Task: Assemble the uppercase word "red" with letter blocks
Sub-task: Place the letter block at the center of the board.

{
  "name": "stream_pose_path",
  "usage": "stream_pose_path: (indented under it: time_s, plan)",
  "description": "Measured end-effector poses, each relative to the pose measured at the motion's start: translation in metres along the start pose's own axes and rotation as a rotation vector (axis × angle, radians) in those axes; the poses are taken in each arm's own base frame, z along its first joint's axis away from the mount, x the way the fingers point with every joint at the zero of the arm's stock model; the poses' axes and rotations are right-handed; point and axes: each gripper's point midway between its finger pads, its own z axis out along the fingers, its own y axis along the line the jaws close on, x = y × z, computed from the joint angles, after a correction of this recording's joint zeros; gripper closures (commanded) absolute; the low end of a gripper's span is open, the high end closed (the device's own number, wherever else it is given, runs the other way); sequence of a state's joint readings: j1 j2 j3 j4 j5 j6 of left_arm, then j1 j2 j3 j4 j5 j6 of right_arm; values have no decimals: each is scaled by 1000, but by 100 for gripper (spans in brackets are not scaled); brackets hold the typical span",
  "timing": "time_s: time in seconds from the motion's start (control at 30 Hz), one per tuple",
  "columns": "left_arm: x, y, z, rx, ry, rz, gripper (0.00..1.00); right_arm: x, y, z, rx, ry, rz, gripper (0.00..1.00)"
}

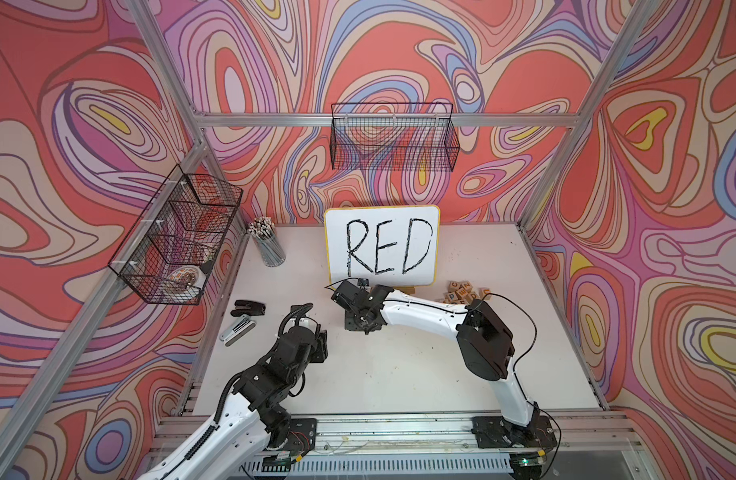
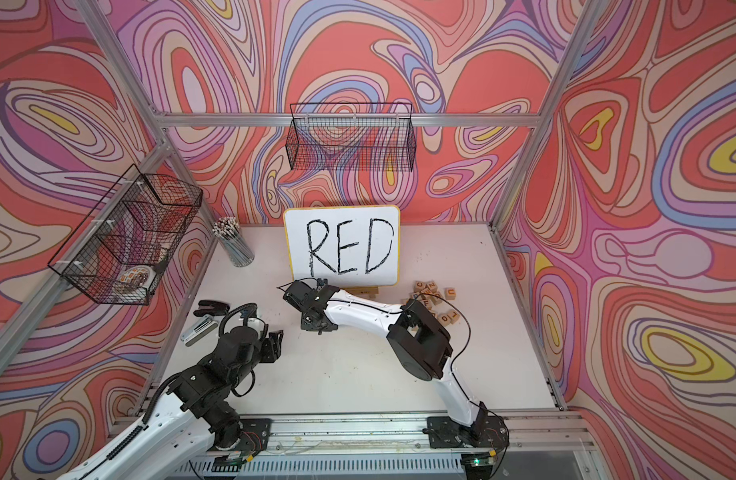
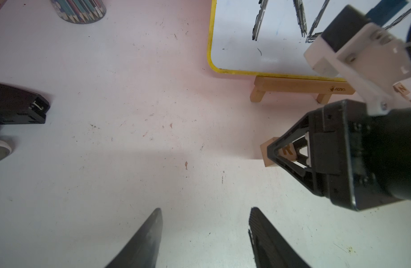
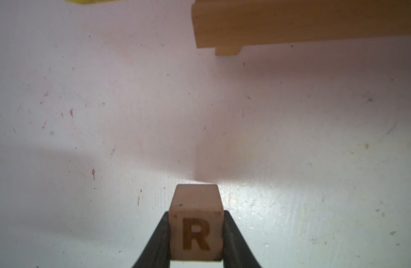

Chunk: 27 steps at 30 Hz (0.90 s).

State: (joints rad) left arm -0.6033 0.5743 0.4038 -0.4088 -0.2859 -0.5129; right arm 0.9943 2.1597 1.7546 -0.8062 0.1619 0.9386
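While the left gripper [image 3: 204, 208] hangs empty, fingers apart, at 7 o'clock of the board [image 1: 380, 245], the right gripper [image 4: 196, 214] is clamped on the R block [image 4: 196, 234] at the board's 6 o'clock; the block heap [image 1: 466, 291] lies at 4 o'clock.

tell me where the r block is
Right wrist view: the R block is gripped in the right end effector, mid-table, in front of the whiteboard stand.
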Motion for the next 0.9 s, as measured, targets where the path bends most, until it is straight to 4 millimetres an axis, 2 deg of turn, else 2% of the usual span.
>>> stream_pose_path:
  time_s: [0.37,0.9]
  plan:
    - [-5,-1,-4,11,-25,-9,38,8,1,23,45,54,6,82]
    - [-3,0,-3,8,-19,-7,38,10,-2,23,70,73,9,80]
